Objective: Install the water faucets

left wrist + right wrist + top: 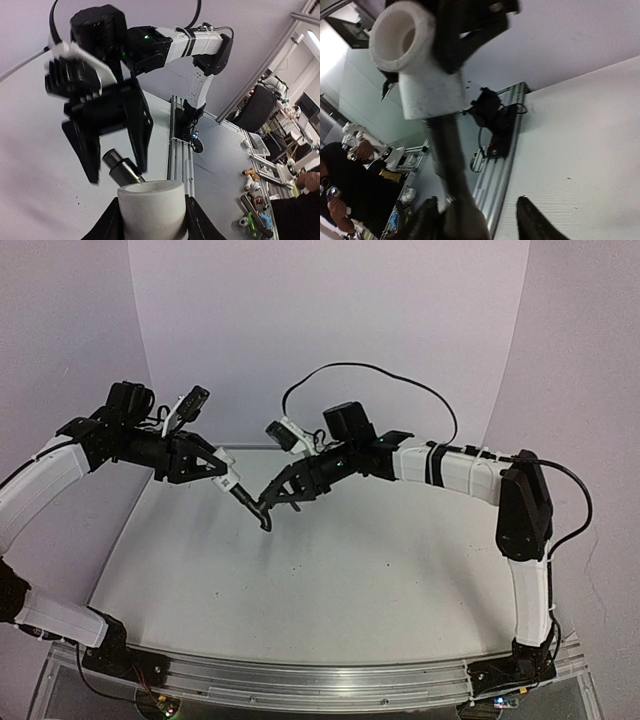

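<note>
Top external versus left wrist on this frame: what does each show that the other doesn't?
Only top external: the left arm and the black spout's hooked tip. Only left wrist: a cluttered bench in the room behind. Both: the left hand shut on the white fitting, and the right hand open around the black spout.

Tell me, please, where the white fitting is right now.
The white fitting is held mid-air in the left pincer, left of centre in the top view, with its black spout reaching toward the right pincer.
</note>
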Motion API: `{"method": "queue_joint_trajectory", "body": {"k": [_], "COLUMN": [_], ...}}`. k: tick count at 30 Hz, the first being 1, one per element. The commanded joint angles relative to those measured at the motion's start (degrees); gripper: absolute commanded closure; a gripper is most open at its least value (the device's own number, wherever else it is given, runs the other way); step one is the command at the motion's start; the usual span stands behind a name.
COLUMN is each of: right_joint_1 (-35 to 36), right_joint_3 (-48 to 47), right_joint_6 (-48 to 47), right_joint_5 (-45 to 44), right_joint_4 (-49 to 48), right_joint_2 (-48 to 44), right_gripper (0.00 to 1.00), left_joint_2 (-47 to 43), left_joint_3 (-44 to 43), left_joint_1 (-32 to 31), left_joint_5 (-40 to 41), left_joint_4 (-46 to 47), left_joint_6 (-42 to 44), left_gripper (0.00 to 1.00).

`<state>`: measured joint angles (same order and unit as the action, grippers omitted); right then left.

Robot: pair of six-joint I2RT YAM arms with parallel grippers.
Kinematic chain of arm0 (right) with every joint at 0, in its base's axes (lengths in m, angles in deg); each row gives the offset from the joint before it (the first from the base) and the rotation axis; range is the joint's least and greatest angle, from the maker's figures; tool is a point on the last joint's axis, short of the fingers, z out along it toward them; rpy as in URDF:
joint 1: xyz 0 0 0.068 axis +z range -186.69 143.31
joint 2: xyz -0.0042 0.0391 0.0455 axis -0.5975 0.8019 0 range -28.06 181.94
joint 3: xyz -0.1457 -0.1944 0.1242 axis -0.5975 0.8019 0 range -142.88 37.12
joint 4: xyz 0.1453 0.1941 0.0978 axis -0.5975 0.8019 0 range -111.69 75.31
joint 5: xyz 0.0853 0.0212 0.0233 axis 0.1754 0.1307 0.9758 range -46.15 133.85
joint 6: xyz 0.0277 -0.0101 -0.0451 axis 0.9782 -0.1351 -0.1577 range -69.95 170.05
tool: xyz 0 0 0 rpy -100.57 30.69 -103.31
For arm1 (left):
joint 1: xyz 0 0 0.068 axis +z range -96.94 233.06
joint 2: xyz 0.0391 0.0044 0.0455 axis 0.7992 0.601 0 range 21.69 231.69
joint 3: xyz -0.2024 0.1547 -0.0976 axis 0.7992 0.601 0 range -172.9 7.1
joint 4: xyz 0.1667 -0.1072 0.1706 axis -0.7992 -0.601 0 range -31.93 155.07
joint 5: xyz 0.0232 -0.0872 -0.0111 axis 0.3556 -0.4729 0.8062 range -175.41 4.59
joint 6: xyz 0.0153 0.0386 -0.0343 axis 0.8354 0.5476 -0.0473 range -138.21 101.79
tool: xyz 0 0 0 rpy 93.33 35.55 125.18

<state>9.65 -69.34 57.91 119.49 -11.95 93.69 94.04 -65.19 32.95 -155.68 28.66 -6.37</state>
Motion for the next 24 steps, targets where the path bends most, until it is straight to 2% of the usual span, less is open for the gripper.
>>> {"method": "queue_joint_trajectory", "body": {"k": [1, 2, 5, 9, 14, 17, 24], "right_joint_1": [-7.49, -7.49, -7.31, -4.22, 5.71, 9.45, 12.19], "right_joint_3": [5.61, 7.25, 10.55, 12.46, 10.23, 6.63, -0.57], "right_joint_6": [0.56, 0.1, -0.56, -2.75, -8.84, -13.17, -15.49], "right_joint_5": [-23.12, -28.08, -39.34, -52.09, -68.25, -72.87, -70.94], "right_joint_4": [-3.46, -3.5, -3.53, -4.73, -6.53, -6.67, -7.24], "right_joint_2": [-8.89, -10.4, -13.67, -16.37, -14.2, -10.95, -3.76], "right_gripper": [0.23, 0.17, 0.1, 0.09, 0.09, 0.1, 0.13], "left_joint_2": [-1.22, -0.81, 0.07, 2.45, 5.88, 6.32, 6.45], "left_joint_3": [-4.84, -5.64, -7.45, -9.76, -12.32, -13.39, -13.75], "left_joint_1": [0.42, 0.42, 0.49, 0.58, 0.57, 0.59, 0.59], "left_joint_5": [10.72, 16.03, 30.24, 38.78, 39.34, 38.91, 38.39], "left_joint_4": [-1.38, -1.27, -1.14, -1.13, -1.09, -1.01, -0.7], "left_joint_6": [-10.95, -14.74, -23.62, -33.87, -43.01, -44.23, -44.57], "left_gripper": [1.0, 1.0, 1.0, 1.0, 1.0, 1.0, 1.0]}}
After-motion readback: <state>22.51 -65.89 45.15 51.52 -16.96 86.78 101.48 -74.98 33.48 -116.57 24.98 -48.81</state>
